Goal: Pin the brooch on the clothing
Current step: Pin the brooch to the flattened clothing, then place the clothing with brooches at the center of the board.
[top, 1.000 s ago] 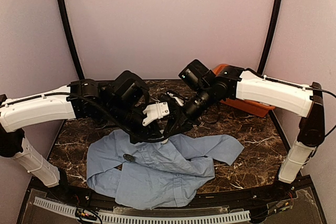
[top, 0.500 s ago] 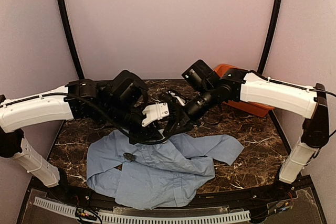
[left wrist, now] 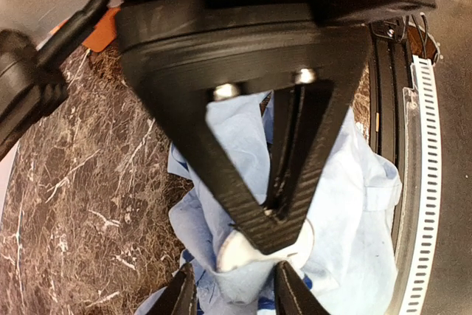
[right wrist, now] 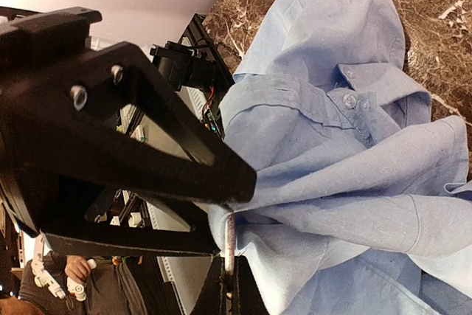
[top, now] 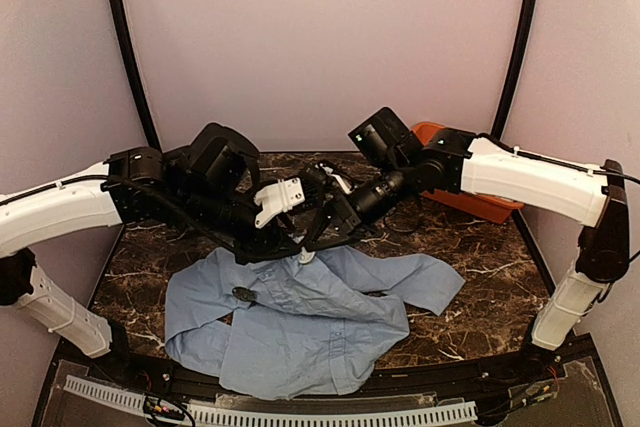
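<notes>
Since a second ago, your left arm has drawn back from the light blue shirt (top: 300,327). The left gripper (left wrist: 232,296) stands wider than before, fingers parted either side of a raised fold at the shirt's far edge. Whether they touch it you cannot tell. The right gripper (right wrist: 227,289) stays closed, pinching that same fold, which now peaks higher off the marble table (top: 480,247). The brooch (top: 243,294) has risen slightly with the fold. It sits at the fold, at the right gripper's fingertips.

Containers: an orange object (top: 480,202) sits beyond the shirt's far right corner, partly behind the right arm. You cannot tell whether it holds anything.
</notes>
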